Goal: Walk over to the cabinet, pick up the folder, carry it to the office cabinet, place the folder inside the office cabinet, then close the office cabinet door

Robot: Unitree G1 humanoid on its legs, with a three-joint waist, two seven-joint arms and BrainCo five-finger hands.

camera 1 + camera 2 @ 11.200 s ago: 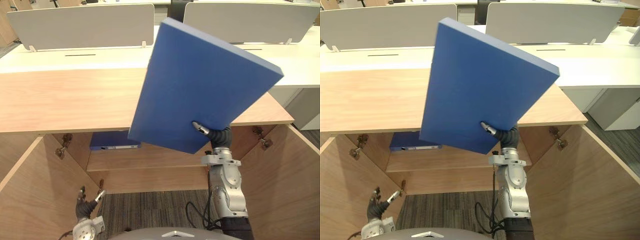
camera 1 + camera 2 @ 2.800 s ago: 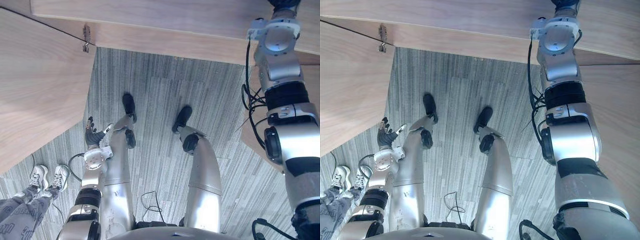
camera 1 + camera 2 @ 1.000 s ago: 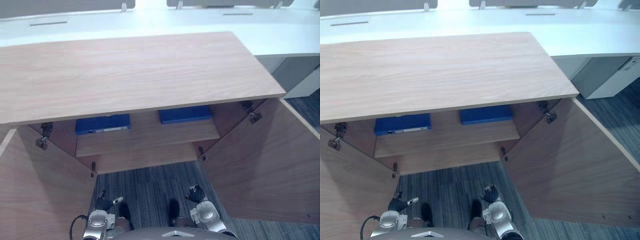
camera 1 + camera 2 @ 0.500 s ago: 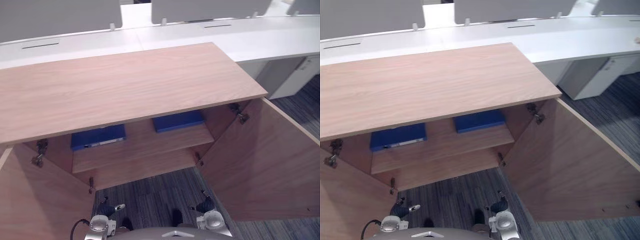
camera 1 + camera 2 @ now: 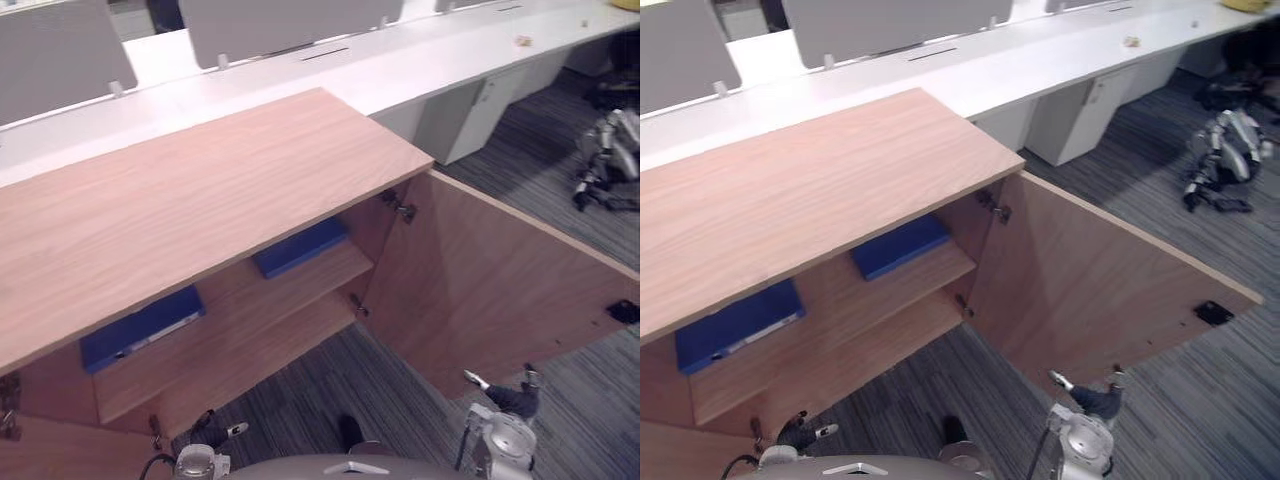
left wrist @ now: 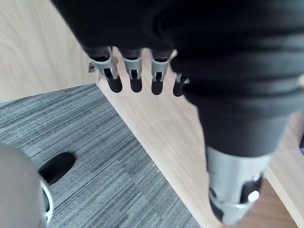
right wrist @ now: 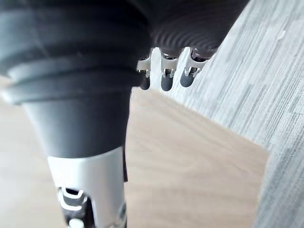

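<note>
Folder (image 5: 300, 247) at shelf (image 5: 250, 312) rt end. Rt door (image 5: 500, 290) prob stiff, light: push free edge. Rt hand (image 5: 512, 400), L hand (image 5: 212, 431) loose, empty.

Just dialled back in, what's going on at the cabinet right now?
The left blue folder and right blue folder lie flat on the cabinet shelf. The right door stands wide open, not yet closed. The right hand hangs open and empty near the door's lower edge; the left hand hangs open and empty low in front of the shelf.
</note>
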